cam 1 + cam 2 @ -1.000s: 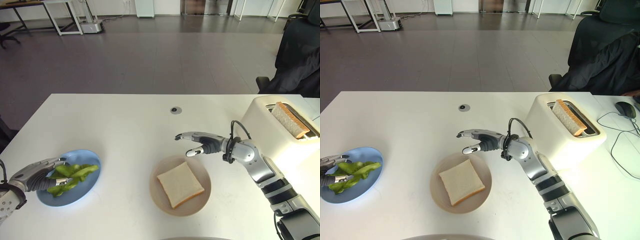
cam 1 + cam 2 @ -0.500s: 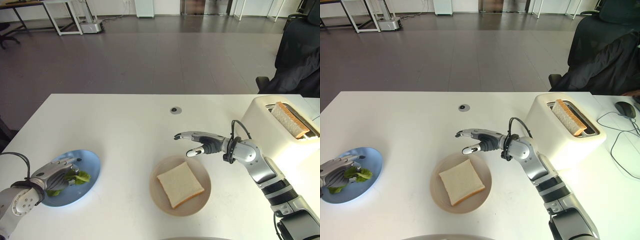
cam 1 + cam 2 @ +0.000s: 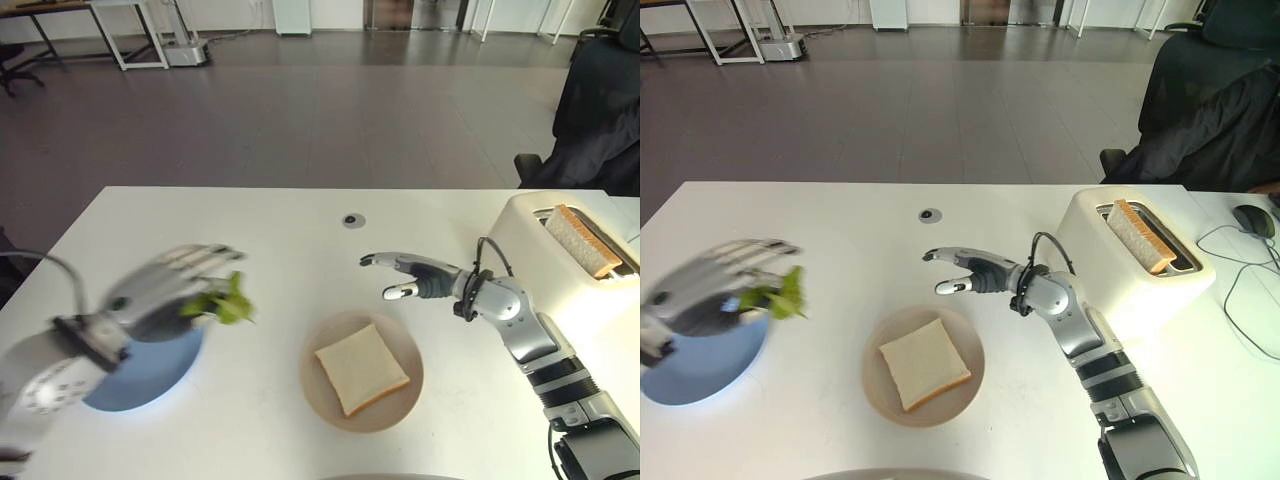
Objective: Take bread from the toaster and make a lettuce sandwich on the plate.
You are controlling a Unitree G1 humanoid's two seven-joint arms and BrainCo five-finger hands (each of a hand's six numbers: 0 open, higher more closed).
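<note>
Currently left hand (image 3: 165, 290) fingers grip lettuce (image 3: 222, 303) over blue plate (image 3: 150, 375); right hand (image 3: 415, 278) spread, empty, beyond bread plate (image 3: 400, 405), near toaster (image 3: 540, 240).

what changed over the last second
The left hand closed on the lettuce, lifted it off the blue plate and swung it right, toward the tan plate. The right hand stayed open over the table, barely shifting. The bread on the tan plate and the slice in the toaster did not move.
</note>
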